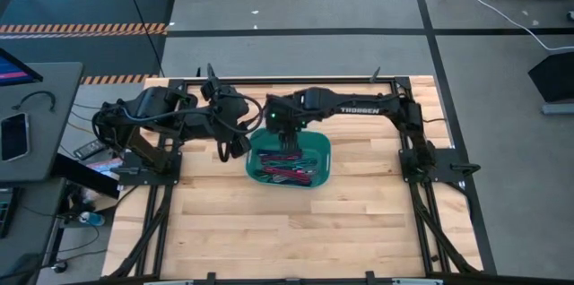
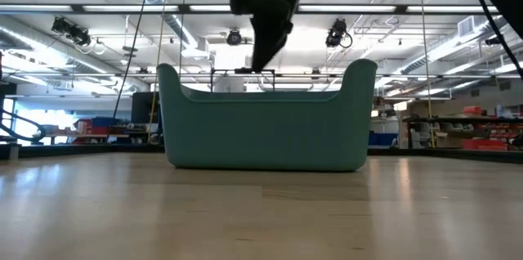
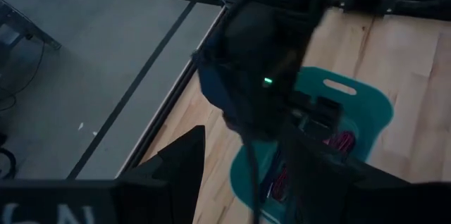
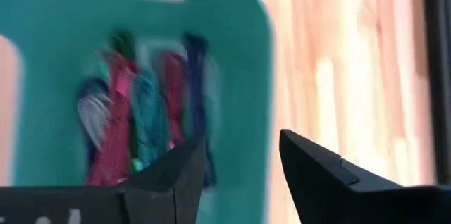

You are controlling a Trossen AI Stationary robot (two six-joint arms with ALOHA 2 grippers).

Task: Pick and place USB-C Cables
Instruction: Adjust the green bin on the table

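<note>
Hovering spread and empty, the right gripper [image 1: 285, 144] has the USB-C cables [image 1: 287, 174] at 6 o'clock in the teal bin [image 1: 325, 152], long axes running 3-to-9, nearer than the left gripper [image 1: 235, 146].

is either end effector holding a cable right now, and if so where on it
Nothing is held. The right end effector is over the teal bin with its fingers apart and empty; the cables lie in the bin. The left end effector, beside the bin, is open and empty.

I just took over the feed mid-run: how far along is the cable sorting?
It looks unfinished. The cables lie bunched inside the teal bin, and no loose cable shows on the wooden table. The right gripper hangs over the bin, open and empty. The left gripper waits beside the bin's edge, open, holding nothing. What may remain is more grasping of the cables in the bin.
</note>
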